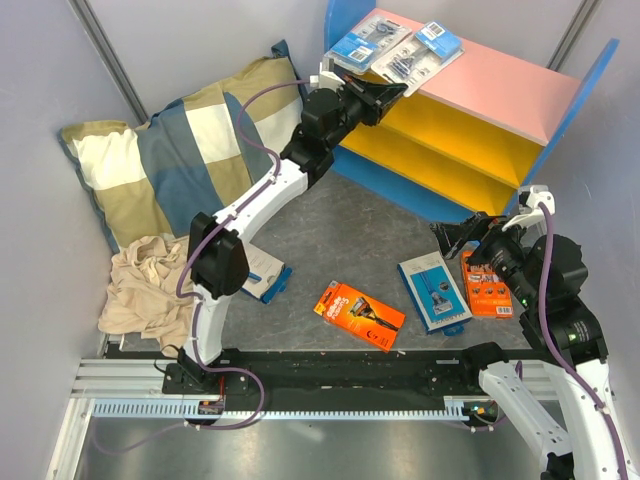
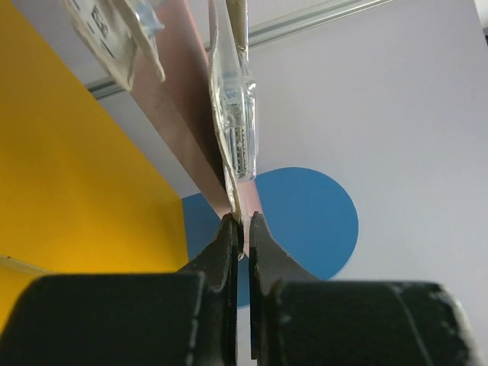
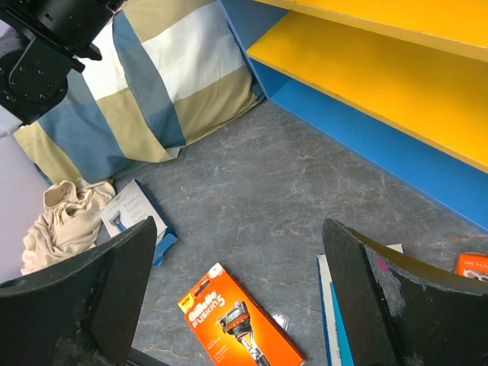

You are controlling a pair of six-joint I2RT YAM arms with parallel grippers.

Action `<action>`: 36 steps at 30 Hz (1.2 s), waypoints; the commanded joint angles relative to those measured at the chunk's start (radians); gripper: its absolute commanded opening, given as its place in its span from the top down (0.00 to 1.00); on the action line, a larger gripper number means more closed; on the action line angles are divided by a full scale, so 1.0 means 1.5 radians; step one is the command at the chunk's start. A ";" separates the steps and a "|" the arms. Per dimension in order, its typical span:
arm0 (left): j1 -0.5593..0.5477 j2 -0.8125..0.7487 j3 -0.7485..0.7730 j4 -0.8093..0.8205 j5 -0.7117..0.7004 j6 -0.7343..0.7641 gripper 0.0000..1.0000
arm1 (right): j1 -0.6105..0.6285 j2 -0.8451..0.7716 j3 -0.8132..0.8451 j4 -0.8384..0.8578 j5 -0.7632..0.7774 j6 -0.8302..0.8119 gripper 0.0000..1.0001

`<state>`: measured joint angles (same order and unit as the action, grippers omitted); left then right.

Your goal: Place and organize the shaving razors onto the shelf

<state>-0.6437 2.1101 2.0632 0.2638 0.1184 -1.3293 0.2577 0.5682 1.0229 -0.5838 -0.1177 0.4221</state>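
Razor packs (image 1: 365, 42) on pink board (image 1: 500, 85) show clear blisters

Left arm (image 1: 262, 200) and right arm (image 1: 598, 395): white links are joining black motor housings; purple cables (image 1: 241, 128) are trailing along both. Right gripper (image 3: 238, 229): black fingers (image 3: 389, 305) are showing grey scuffs.

Orange razor box (image 3: 240, 324) on the table: white "Gillette" above "FUSION5", legible in the right wrist view. Clear blister pack (image 2: 232, 114) in the left wrist view: print blurred, unreadable. Blue/white box (image 1: 434, 291) and carded packs (image 1: 372, 42) on the pink top board (image 1: 500, 85): lettering too small to read.
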 commanded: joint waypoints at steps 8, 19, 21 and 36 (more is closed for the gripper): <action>-0.038 0.015 0.049 0.052 -0.119 -0.058 0.98 | -0.001 -0.012 0.005 0.003 0.002 -0.012 0.02; -0.040 0.026 0.059 0.060 -0.159 -0.082 0.98 | -0.001 -0.015 0.010 -0.006 0.005 -0.022 0.02; -0.040 0.029 0.065 0.060 -0.159 -0.083 0.98 | -0.001 -0.014 0.011 -0.008 0.006 -0.022 0.02; -0.040 -0.003 0.036 0.030 -0.106 -0.028 0.26 | -0.001 -0.015 0.014 -0.009 0.007 -0.018 0.02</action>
<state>-0.7025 2.1536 2.1208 0.2855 -0.0658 -1.4097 0.2577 0.5568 1.0229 -0.6010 -0.1162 0.3992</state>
